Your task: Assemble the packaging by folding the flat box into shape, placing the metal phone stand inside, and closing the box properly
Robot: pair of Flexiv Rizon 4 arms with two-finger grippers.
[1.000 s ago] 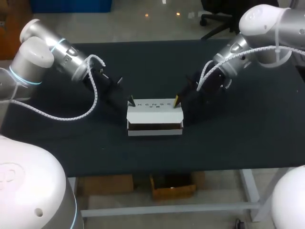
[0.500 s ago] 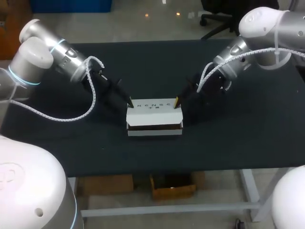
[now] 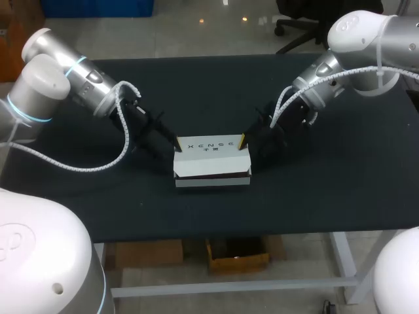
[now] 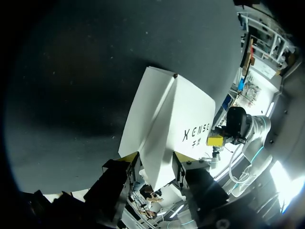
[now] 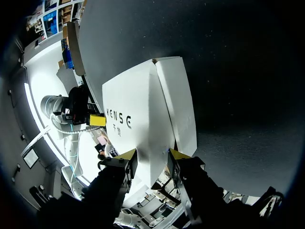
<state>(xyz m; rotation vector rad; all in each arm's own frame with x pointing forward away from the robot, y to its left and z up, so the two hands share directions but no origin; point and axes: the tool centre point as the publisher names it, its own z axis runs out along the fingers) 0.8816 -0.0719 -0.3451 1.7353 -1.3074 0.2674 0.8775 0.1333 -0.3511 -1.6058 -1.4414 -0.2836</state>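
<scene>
Item: white box [image 3: 213, 178], centre of table [image 3: 196, 85], lid [image 3: 211, 149] part-raised. L gripper [image 3: 177, 142] & R gripper [image 3: 242, 140]: each part-open on a rear lid corner. Risk: uneven pull, so lid skews or a corner slips free; box may slide.

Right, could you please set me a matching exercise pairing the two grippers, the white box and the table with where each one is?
Things:
1. left gripper
2. right gripper
3. white box
4. table

Places:
A. dark-topped, under everything else
B. at the box's right end
C. mid-table, between the two grippers
D. at the box's left end

Pairs: 1-D, 2-B, 3-C, 4-A
</scene>
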